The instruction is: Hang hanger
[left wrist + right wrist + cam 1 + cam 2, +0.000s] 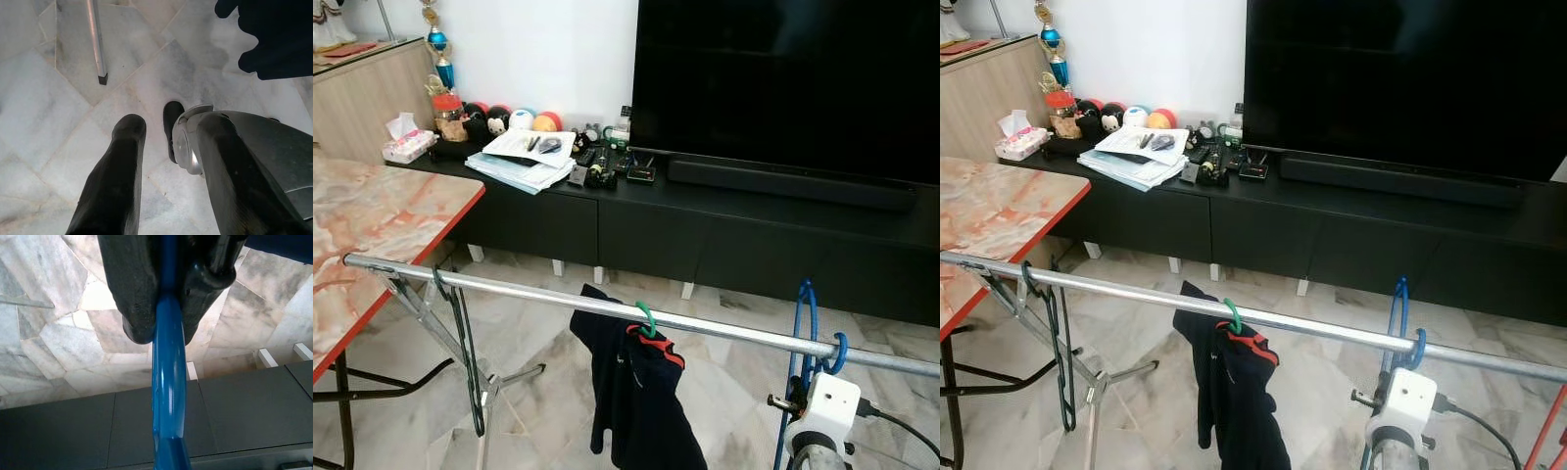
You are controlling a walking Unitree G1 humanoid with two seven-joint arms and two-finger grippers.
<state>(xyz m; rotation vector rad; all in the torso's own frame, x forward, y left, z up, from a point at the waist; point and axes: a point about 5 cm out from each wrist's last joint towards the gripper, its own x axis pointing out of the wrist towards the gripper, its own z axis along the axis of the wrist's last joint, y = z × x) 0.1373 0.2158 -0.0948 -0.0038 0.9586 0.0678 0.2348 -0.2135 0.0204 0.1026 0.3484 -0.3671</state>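
Where the room opens: marble floor (538,333) lies bare between the rail (509,290) and the black TV cabinet (754,230); the marble-topped table (372,225) with its red edge closes in the left side.
Rail: a silver tube running left to right across the foreground, sloping slightly down to the right, carried at its left end on a folding metal stand (460,352).
Left on the rail: a dark empty hanger (462,343) hangs near the left end, just beside the stand.
Middle of the rail: a green hook (646,318) carries a dark garment (641,392) with red trim at the collar.
Left gripper (149,134): hangs low over the floor with its black fingers parted and nothing between them; a stand foot and a corner of the garment lie beyond it.
Right arm (822,411): raised just under the rail at the right, its white wrist housing below the hook.
Right gripper (166,298): fingers clamped on the blue hanger (168,396).
Blue hanger: glossy blue plastic, hook looped over the rail right of the garment, body hanging down beside the wrist.
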